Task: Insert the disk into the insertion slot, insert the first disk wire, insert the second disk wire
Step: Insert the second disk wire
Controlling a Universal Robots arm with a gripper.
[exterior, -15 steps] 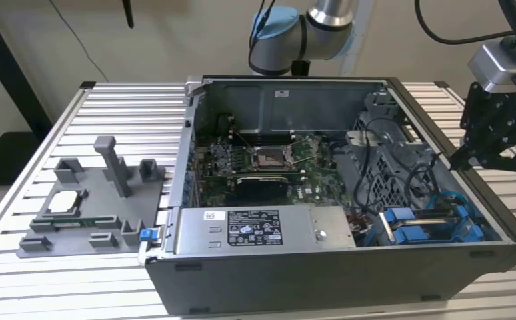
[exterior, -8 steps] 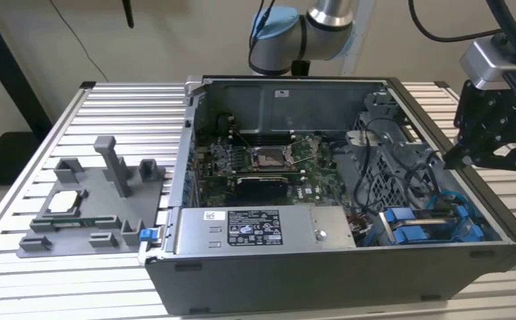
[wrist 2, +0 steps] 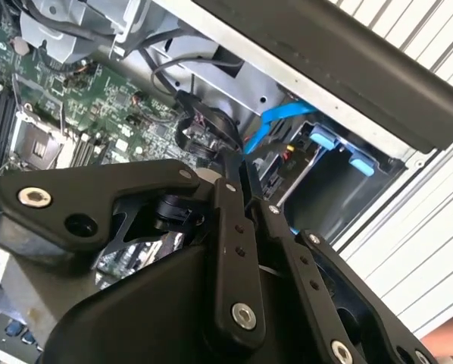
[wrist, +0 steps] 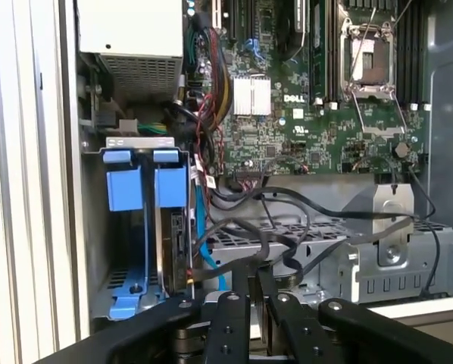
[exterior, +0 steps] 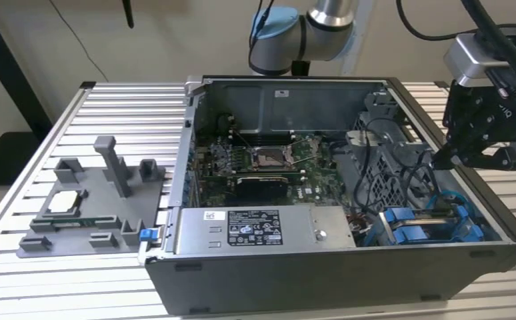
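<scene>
The open computer case (exterior: 329, 280) holds the insertion slot (exterior: 418, 230) at its near corner on the exterior view's right, marked by bright blue side pieces (wrist: 124, 188). The disk (wrist: 178, 241) stands edge-on inside that slot, its connector edge showing. A blue wire (wrist: 205, 250) runs past the disk toward my gripper (wrist: 255, 292). The gripper (exterior: 438, 160) hangs over the case's side on the exterior view's right, above the black wires (wrist: 287, 227). Its fingers (wrist 2: 242, 197) are pressed together. Black wires lie right at the tips; I cannot tell whether one is pinched.
A grey labelled power-supply box (exterior: 258, 228) sits beside the slot. The motherboard (exterior: 258, 160) covers part of the case floor. A perforated metal cage (wrist: 363, 262) lies under the black wires. A grey fixture (exterior: 80, 200) with parts stands on the slatted table (exterior: 125, 107), on the exterior view's left.
</scene>
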